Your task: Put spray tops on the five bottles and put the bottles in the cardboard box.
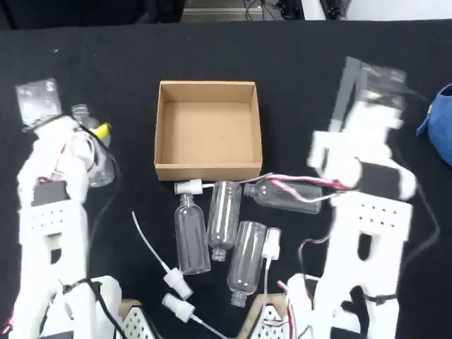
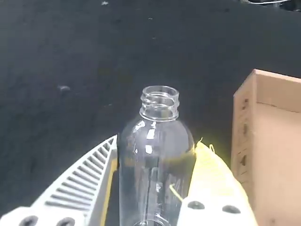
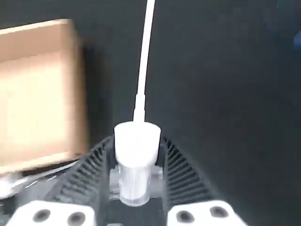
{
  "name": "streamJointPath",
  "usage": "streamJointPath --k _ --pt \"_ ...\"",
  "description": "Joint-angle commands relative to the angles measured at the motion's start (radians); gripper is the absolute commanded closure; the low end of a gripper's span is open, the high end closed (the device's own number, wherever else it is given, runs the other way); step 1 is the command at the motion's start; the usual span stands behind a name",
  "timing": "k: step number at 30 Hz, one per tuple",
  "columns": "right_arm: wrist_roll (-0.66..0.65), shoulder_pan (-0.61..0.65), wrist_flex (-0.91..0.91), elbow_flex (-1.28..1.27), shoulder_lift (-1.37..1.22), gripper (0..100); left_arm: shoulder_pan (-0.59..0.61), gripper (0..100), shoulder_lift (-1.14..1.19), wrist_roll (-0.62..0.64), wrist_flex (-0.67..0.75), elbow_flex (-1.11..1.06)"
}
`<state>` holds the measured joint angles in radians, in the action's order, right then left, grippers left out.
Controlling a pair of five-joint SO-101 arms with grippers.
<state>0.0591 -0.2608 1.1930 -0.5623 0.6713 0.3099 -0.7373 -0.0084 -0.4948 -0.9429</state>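
Observation:
My left gripper [image 2: 157, 146] is shut on a clear, uncapped bottle [image 2: 159, 117] with its open neck pointing away from the wrist. In the high view this bottle [image 1: 99, 159] is held left of the cardboard box [image 1: 208, 131]. My right gripper [image 3: 136, 148] is shut on a white spray top [image 3: 136, 141] whose long tube [image 3: 145, 56] points away from it. Seen from above, that tube [image 1: 346, 88] rises right of the box. Several more bottles [image 1: 224, 215] lie in front of the box, one [image 1: 191, 233] with a spray top at its neck.
Loose spray tops [image 1: 176, 282] with thin tubes lie near the front, another [image 1: 272, 244] among the bottles. Red and white cables [image 1: 296, 183] cross one lying bottle. A blue object [image 1: 438, 120] sits at the right edge. The box [image 2: 268, 150] stands close beside the left gripper.

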Motion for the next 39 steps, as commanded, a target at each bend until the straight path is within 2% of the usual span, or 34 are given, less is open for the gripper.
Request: streamJointPath --k 1,8,13,18,23,27,29,31,37,39 --pt "-0.008 -0.201 -0.137 -0.079 0.001 98.7 -0.038 97 -0.058 0.009 0.181 -0.087" --pt "0.014 -0.333 -0.273 -0.137 -0.171 98.7 -0.033 97 -0.066 0.031 0.382 -0.249" --pt "0.158 -0.333 -0.279 -0.134 -0.263 98.6 0.002 97 -0.066 0.149 0.397 -0.249" --pt "0.316 -0.341 -0.272 -0.099 -0.329 97.8 0.025 97 -0.066 0.180 0.400 -0.269" --pt "0.512 -0.324 -0.163 -0.070 -0.357 83.1 0.019 97 -0.066 0.180 0.400 -0.272" --pt "0.555 -0.305 -0.055 0.030 -0.358 74.5 0.021 97 -0.066 0.180 0.400 -0.271" --pt "0.489 -0.307 -0.005 0.094 -0.364 73.3 0.021 97 -0.066 0.180 0.400 -0.274" --pt "0.313 -0.313 0.035 0.150 -0.364 73.3 0.021 97 -0.066 0.180 0.400 -0.277" --pt "-0.577 -0.338 0.077 0.176 -0.366 73.3 0.025 97 -0.066 0.180 0.400 -0.274" --pt "-0.812 -0.334 0.097 0.166 -0.366 73.0 0.021 97 -0.066 0.180 0.400 -0.278"
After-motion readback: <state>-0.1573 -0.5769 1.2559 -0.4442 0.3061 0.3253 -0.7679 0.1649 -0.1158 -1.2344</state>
